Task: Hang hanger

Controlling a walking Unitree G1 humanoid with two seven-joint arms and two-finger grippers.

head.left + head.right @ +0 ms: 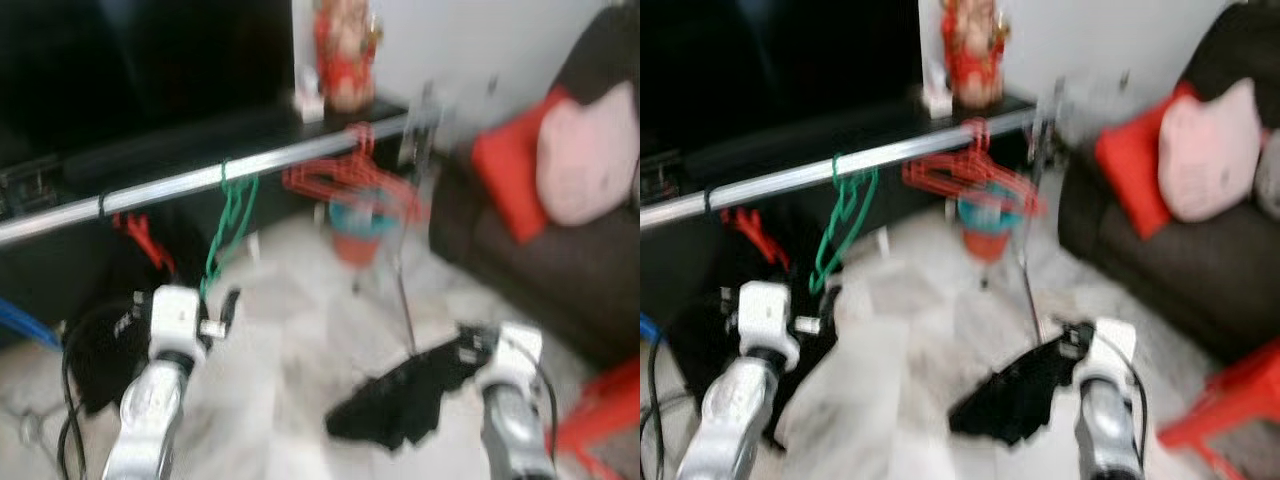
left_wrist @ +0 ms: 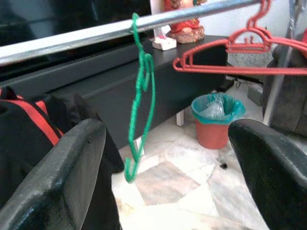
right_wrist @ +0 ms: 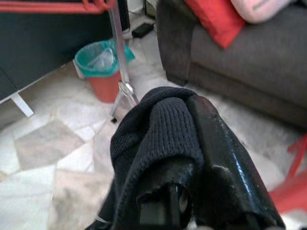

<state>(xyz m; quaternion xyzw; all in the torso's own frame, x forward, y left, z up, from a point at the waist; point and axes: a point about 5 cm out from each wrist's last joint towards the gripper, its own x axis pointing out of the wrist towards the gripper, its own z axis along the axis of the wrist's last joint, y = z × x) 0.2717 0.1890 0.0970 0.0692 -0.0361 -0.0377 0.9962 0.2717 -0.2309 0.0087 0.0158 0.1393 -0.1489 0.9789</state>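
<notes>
Green hanger [image 2: 141,103] hooked on the steel rail [image 2: 86,36], dangling edge-on before the wide-open, empty left hand [image 2: 168,158]; light, thin, stiff plastic, probably swingy, best pinched at a lower bar; right hand [image 3: 192,158] clamped on black cloth [image 3: 158,139].

A living room in a home.
There is a dark sofa [image 1: 530,250] with a red cushion [image 1: 510,180], and a marble floor [image 1: 300,330].
</notes>
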